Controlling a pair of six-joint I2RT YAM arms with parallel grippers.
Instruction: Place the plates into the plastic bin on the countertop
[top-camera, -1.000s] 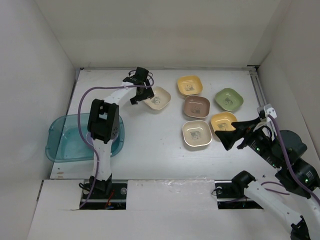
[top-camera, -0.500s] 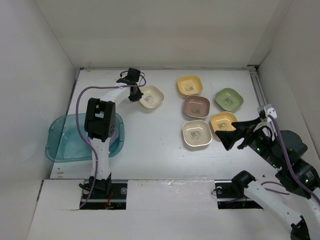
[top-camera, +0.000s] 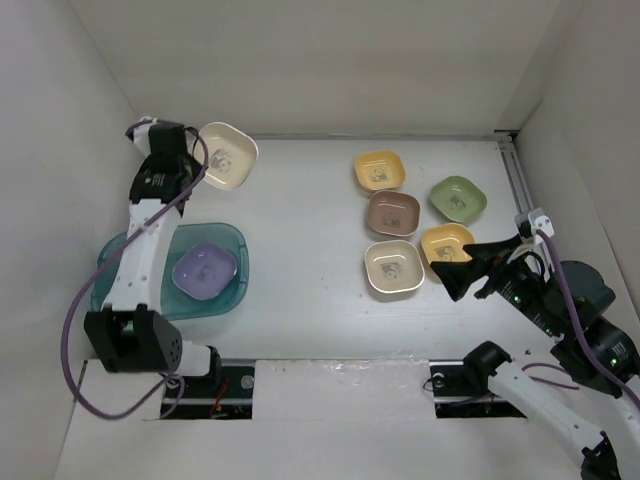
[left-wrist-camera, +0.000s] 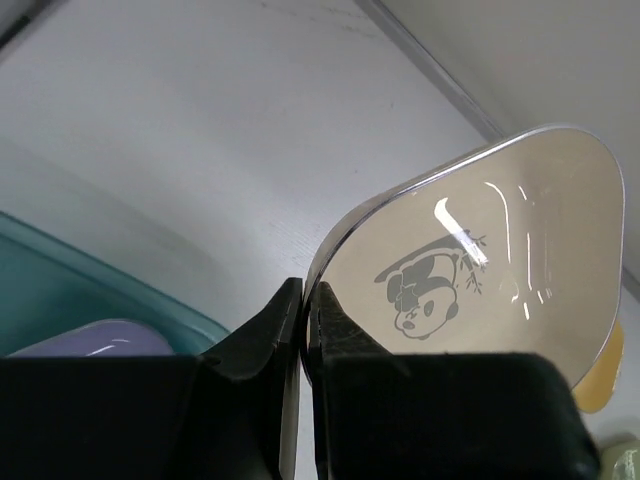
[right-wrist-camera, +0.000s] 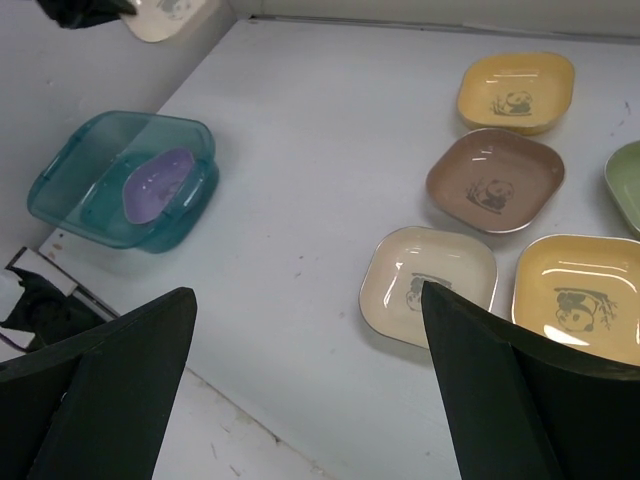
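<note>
Seven small rounded-square shallow dishes in view.

Left gripper (left-wrist-camera: 303, 300): fingers pinched shut on the rim of a cream panda-print dish (left-wrist-camera: 470, 270). The dish is tilted and lifted off the flat matte white countertop (top-camera: 300, 220), at 10 o'clock in the top view, to the 12 o'clock side of the translucent teal-blue plastic tub (top-camera: 108, 285).

Tub sits at 8 o'clock. One purple dish (top-camera: 205, 270) lies flat inside it.

Five dishes are clustered on the countertop at 2–3 o'clock:
- yellow dish (top-camera: 380, 170) farthest back
- brown dish (top-camera: 393, 212) just beside it at its 6 o'clock
- green dish (top-camera: 458, 198) at 3 o'clock of the brown dish
- yellow-orange dish (top-camera: 447, 243) and second cream dish (top-camera: 393, 268) side by side in the near row

Right gripper (top-camera: 445, 272) hovers at 4 o'clock, fingers spread wide apart, over the near edge of the yellow-orange dish as seen from the top.
</note>
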